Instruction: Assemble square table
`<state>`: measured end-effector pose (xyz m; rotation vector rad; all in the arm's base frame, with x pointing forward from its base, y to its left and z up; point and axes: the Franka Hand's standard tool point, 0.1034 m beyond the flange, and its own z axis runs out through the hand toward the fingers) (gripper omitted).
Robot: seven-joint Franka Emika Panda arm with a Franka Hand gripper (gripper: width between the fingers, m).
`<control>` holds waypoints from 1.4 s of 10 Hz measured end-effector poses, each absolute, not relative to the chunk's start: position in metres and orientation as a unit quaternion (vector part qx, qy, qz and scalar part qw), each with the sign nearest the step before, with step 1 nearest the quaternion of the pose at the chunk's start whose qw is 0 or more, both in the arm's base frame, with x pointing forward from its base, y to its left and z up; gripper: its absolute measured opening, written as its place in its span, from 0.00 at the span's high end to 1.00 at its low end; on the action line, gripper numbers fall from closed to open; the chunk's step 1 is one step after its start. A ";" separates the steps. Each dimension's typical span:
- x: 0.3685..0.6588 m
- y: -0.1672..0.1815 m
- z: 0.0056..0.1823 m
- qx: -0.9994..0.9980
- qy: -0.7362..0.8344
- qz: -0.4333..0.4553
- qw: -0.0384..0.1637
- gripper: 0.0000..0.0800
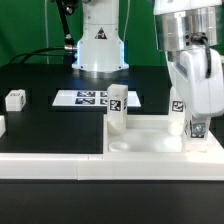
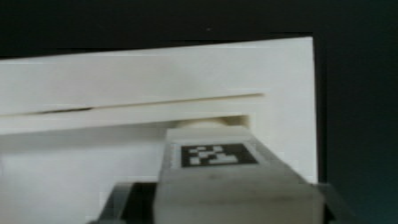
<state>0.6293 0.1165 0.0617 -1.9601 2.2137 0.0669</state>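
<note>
The white square tabletop lies on the black table at the exterior view's right, against the white rail. One white tagged leg stands upright at its far left corner. My gripper is shut on a second tagged leg and holds it upright over the top's near right corner. In the wrist view this leg sits between my fingers, with the tabletop behind it; the leg's lower end is hidden. A loose leg block lies at the exterior view's left.
The marker board lies flat behind the tabletop. The long white border rail runs along the front edge. The robot base stands at the back. Another white piece shows at the left edge.
</note>
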 end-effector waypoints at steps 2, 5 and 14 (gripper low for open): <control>0.629 0.116 0.061 -0.666 0.740 0.022 0.092 0.50; 0.628 0.121 0.061 -0.793 0.603 0.003 0.088 0.22; 0.632 0.124 0.066 -0.991 0.123 -0.028 0.049 0.19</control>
